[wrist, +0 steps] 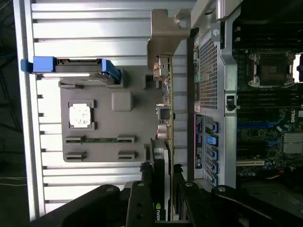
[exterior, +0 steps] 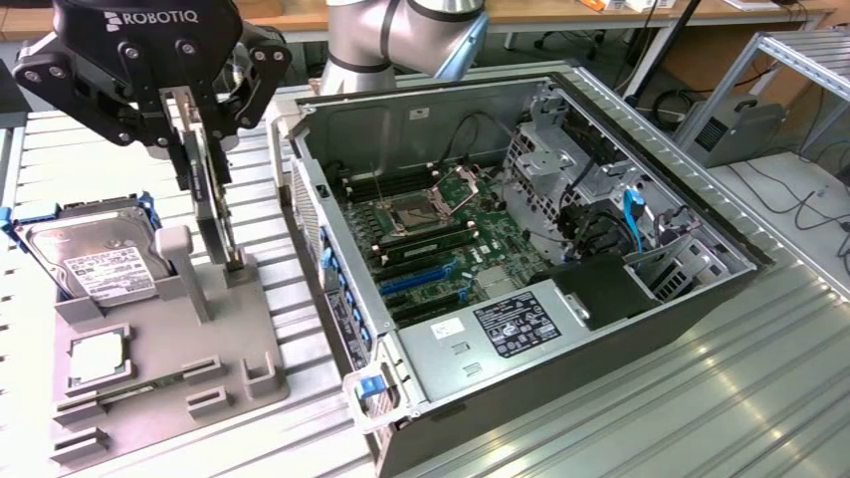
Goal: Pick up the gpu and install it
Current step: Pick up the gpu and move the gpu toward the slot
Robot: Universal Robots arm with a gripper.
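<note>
Exterior view: the gripper (exterior: 199, 149) is hanging over the gray fixture (exterior: 173, 339) at the exterior view's left, just beside the open computer case (exterior: 598, 368).
Jaws: they are pinching the gpu (exterior: 213, 214) across its two flat faces, with the fingers (exterior: 178, 139) pressing on its upper part.
Gpu position: it is standing on edge under the gripper, outside the case, with its lower end reaching down to the fixture's upright slot post. Whether it is sitting in that slot or hanging just clear of it, I cannot tell.
Wrist view: the gpu (wrist: 160, 149) is showing edge-on between the two fingers (wrist: 146, 179) of the gripper (wrist: 162, 170). It is running along the side of the fixture (wrist: 123, 142) nearest the case (wrist: 227, 56), with its silver bracket (wrist: 162, 66) at the far end.
Hard drive: the hard drive (exterior: 94, 259) in its blue frame is leaning upright in another slot of the fixture, apart from the gpu.
Chip: the small square chip (exterior: 98, 358) is lying flat in a recess of the fixture.
Case interior: the motherboard (exterior: 452, 239) is facing up with its processor socket (exterior: 405, 211) standing open.
Table: the ribbed metal table (exterior: 664, 418) is carrying both fixture and case.
</note>
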